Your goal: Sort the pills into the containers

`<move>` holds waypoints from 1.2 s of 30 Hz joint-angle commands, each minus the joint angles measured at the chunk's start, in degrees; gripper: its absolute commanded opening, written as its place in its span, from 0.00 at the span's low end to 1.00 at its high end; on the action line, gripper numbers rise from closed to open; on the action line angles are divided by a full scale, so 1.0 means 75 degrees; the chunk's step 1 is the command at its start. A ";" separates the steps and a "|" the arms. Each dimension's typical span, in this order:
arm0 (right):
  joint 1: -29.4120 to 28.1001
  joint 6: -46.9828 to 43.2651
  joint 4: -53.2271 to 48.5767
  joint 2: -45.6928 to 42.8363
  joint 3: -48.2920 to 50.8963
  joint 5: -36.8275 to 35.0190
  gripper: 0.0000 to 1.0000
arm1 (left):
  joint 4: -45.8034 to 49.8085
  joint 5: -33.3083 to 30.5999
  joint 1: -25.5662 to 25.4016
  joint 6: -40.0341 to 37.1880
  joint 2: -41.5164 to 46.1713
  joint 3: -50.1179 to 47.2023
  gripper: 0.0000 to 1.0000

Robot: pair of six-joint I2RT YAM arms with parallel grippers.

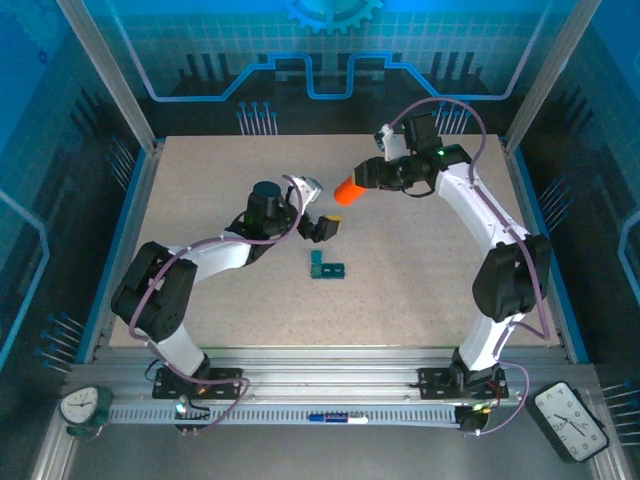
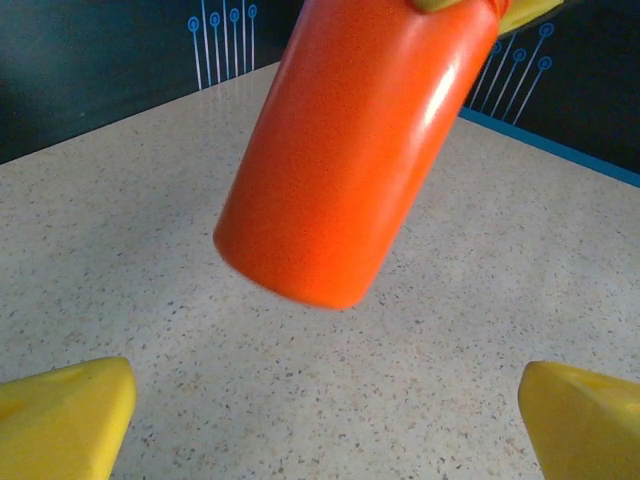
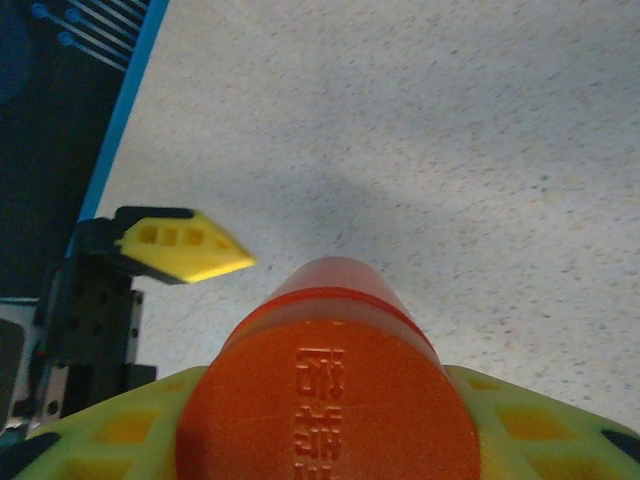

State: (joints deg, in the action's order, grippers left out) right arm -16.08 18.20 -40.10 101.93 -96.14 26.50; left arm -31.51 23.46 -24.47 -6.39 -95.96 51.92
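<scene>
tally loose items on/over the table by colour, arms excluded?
Orange: 1 (orange cylindrical plastic bottle)
Dark teal: 1 (dark-teal plastic pill box)
Total: 2

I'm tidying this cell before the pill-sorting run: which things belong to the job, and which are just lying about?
Belongs to the job:
orange bottle, gripped by the right hand
teal pill box
left hand, open

Just lying about:
left clock
right clock
what looks like a blue-and-white marker
</scene>
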 commanded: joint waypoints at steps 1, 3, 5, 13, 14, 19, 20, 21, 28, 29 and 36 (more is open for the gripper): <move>0.0011 0.0077 -0.0162 0.0088 -0.0148 0.1066 0.41 | -0.0715 0.0359 0.0071 -0.0134 -0.0095 -0.0090 0.99; 0.0009 0.0087 -0.0141 0.0067 -0.0083 0.1320 0.41 | -0.0810 0.0382 0.0067 -0.0061 -0.0104 -0.0077 0.98; -0.0012 0.0137 -0.0075 0.0026 0.0022 0.1560 0.41 | -0.0815 0.0407 0.0056 -0.0040 -0.0106 -0.0034 0.97; -0.0240 0.0333 0.0198 -0.0068 0.0311 0.2019 0.40 | -0.0639 0.0593 0.0008 -0.0062 -0.0049 0.0175 0.93; -0.0267 0.0372 0.0249 -0.0077 0.0357 0.2071 0.40 | -0.0562 0.0624 0.0008 -0.0079 -0.0049 0.0206 0.91; -0.0351 0.0533 0.0430 -0.0137 0.0447 0.2210 0.40 | -0.0408 0.0672 0.0005 -0.0146 -0.0002 0.0199 0.84; -0.0370 0.0541 0.0445 -0.0157 0.0469 0.2220 0.40 | -0.0384 0.0685 0.0011 -0.0144 0.0007 0.0182 0.83; -0.0376 0.0546 0.0445 -0.0170 0.0489 0.2221 0.40 | -0.0380 0.0690 0.0005 -0.0144 0.0019 0.0170 0.81; -0.0411 0.0605 0.0564 -0.0266 0.0717 0.2209 0.39 | -0.0243 0.0760 0.0006 -0.0123 0.0057 0.0187 0.61; -0.0414 0.0616 0.0579 -0.0285 0.0742 0.2208 0.39 | -0.0212 0.0768 0.0014 -0.0120 0.0061 0.0199 0.58; -0.0411 0.0761 0.0796 -0.0331 0.0865 0.2302 0.39 | 0.0247 0.0885 0.0010 0.0067 0.0144 0.0433 0.32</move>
State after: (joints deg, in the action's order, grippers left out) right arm -18.41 23.35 -34.89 101.82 -90.28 41.04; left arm -30.96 29.63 -24.86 -7.62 -96.07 52.29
